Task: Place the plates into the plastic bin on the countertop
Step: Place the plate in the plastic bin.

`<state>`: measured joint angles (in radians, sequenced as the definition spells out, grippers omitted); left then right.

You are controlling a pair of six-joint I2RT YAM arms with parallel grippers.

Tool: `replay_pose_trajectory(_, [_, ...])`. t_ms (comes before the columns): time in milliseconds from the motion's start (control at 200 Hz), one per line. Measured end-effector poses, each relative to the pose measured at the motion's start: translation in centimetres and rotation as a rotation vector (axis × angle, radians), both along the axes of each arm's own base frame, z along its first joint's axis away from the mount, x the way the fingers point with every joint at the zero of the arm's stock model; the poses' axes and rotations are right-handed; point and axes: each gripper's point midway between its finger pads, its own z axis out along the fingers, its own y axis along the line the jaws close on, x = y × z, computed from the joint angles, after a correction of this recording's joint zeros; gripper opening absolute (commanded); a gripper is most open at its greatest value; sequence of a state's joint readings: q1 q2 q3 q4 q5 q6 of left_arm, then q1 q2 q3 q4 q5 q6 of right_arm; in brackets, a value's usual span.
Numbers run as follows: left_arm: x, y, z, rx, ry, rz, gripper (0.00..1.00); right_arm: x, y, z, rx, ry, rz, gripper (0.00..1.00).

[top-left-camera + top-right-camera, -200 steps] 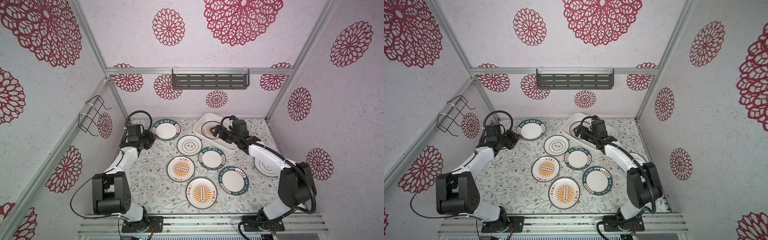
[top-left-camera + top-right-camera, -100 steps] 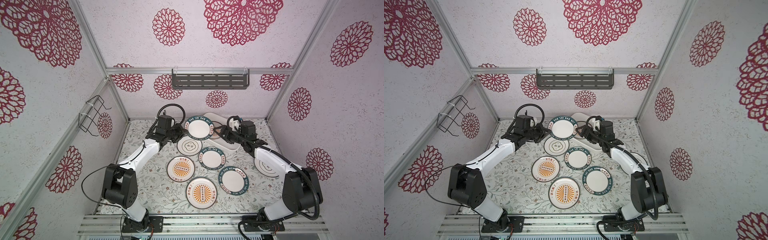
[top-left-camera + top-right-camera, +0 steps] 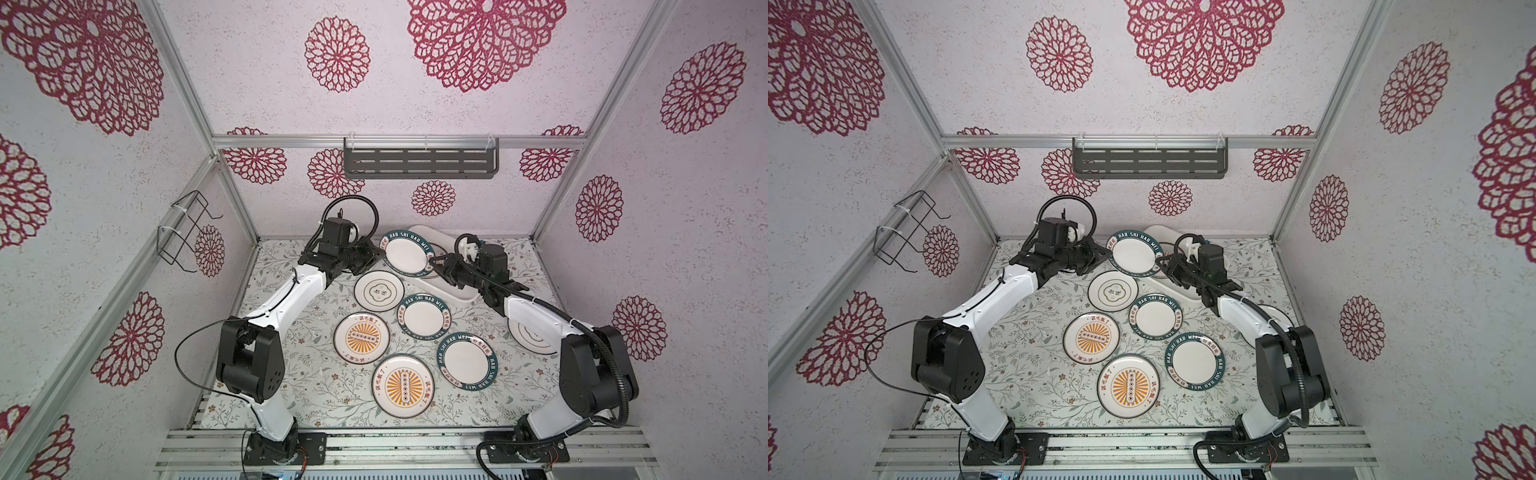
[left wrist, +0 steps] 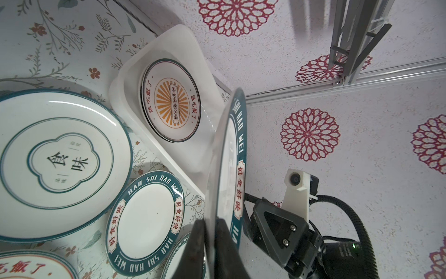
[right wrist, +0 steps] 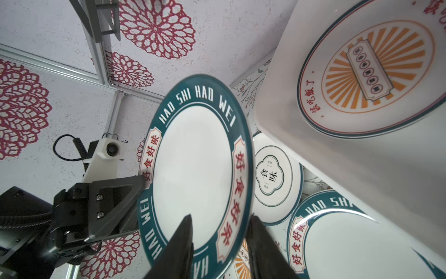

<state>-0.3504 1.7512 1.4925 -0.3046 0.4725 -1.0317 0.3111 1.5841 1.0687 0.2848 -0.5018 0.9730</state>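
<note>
**Teal-rimmed plate held between both pincers at the bin**

The left pincer [image 3: 379, 259] is clamped on the rim of a teal-rimmed plate [image 3: 407, 257] lettered HAO SHI HAO WEI; the left wrist view shows that rim running between its jaws. The right pincer [image 3: 434, 264] straddles the opposite rim with its jaws partly apart; whether they press on it cannot be told. The plate hangs tilted between the two pincers, clear of the surface [image 3: 291, 365]. Just beneath and beyond it lies the white plastic bin [image 4: 173, 41], with one sunburst plate [image 4: 171, 106] flat inside. Below the left pincer a clover-emblem plate [image 3: 379, 291] rests on the surface, just beside the bin. Farther out lie two lettered plates [image 3: 424, 318] [image 3: 467, 360] and two orange-centred plates [image 3: 362, 337] [image 3: 404, 386]. A ringed plate [image 3: 534, 338] lies partly under the right arm [image 3: 536, 311].
</note>
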Motion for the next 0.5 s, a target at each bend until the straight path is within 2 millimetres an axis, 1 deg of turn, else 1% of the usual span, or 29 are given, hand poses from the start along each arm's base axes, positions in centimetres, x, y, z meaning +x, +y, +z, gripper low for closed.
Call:
replay_pose_trajectory(120, [-0.1, -0.4, -0.2, 0.0, 0.003, -0.008, 0.15, 0.5, -0.1, -0.2, 0.021, 0.016, -0.027, 0.13])
replay_pose_trajectory(220, [-0.2, -1.0, 0.1, -0.003, -0.012, -0.015, 0.13, 1.0, -0.3, -0.8, 0.034, 0.039, -0.05, 0.12])
replay_pose_trajectory(320, [-0.3, -1.5, 0.3, -0.008, -0.022, -0.017, 0.13, 1.4, -0.3, -1.3, 0.054, 0.064, -0.064, 0.04])
replay_pose_trajectory(420, [-0.3, -1.4, -0.6, -0.002, -0.004, -0.012, 0.13, 1.8, -0.6, -0.9, 0.079, 0.054, -0.076, 0.04])
replay_pose_trajectory(500, [-0.2, -1.5, -0.8, -0.002, -0.005, -0.012, 0.12, 1.9, -0.5, -1.1, 0.084, 0.064, -0.079, 0.02])
